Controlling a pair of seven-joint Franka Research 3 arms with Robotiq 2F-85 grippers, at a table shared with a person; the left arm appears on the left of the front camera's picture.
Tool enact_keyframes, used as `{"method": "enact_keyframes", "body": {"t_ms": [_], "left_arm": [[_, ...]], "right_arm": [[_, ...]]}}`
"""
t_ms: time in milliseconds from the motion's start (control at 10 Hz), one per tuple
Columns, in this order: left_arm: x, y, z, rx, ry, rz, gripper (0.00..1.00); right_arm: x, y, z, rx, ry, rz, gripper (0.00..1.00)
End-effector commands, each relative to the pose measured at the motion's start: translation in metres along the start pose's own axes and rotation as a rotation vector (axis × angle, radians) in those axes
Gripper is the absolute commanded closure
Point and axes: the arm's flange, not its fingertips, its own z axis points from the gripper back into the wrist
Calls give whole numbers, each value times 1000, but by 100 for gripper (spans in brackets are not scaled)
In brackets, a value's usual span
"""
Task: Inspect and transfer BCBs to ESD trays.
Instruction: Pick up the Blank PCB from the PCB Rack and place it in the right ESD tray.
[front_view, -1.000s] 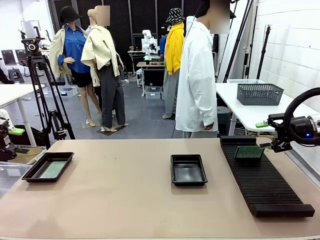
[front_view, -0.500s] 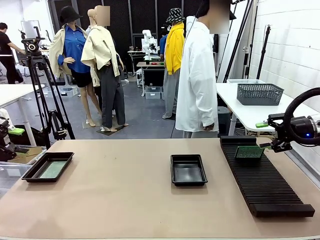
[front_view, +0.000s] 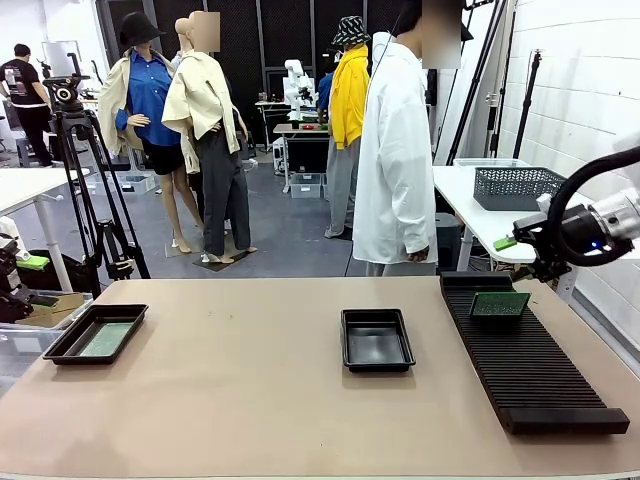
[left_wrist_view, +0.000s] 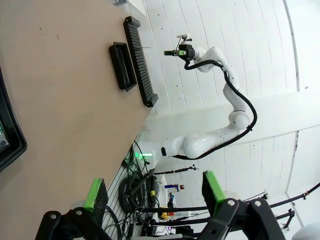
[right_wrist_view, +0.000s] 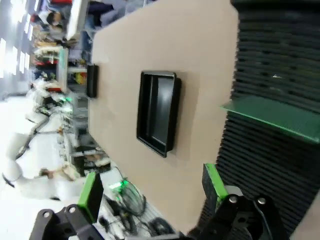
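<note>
Front view is showing you one green board (front_view: 499, 303) standing upright at the far end of the black slotted rack (front_view: 530, 370). A second board (front_view: 105, 340) is lying in the left tray (front_view: 68, 357), and the middle tray (front_view: 377, 367) is sitting bare. Your right pincer (front_view: 525, 257) is hovering released near the standing board, and your left pincer (left_wrist_view: 155, 192) is hanging released too. If you are descending off-line, you are risking tipping that thin board or pinching the rack's ribs.

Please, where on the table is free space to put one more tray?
The widest bare patch lies between the left tray and the middle tray. The front strip before both trays is bare too. The right side is crowded by the slotted rack.
</note>
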Motion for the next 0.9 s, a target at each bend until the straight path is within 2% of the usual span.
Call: {"method": "enact_keyframes", "body": {"t_ms": [0, 200, 300, 500, 600, 800], "left_arm": [[1, -1, 2, 11, 3, 11, 0], [1, -1, 2, 11, 3, 11, 0], [1, -1, 2, 11, 3, 11, 0], [1, -1, 2, 11, 3, 11, 0], [1, -1, 2, 11, 3, 11, 0], [1, -1, 2, 11, 3, 11, 0]], "right_arm": [[22, 17, -2, -106, 64, 102, 0], [46, 38, -9, -242, 230, 246, 0], [55, 47, -13, -320, 271, 349, 0], [67, 57, -19, -457, 390, 647, 0], [71, 61, -23, -489, 436, 777, 0], [74, 62, -32, -476, 573, 1006, 0]]}}
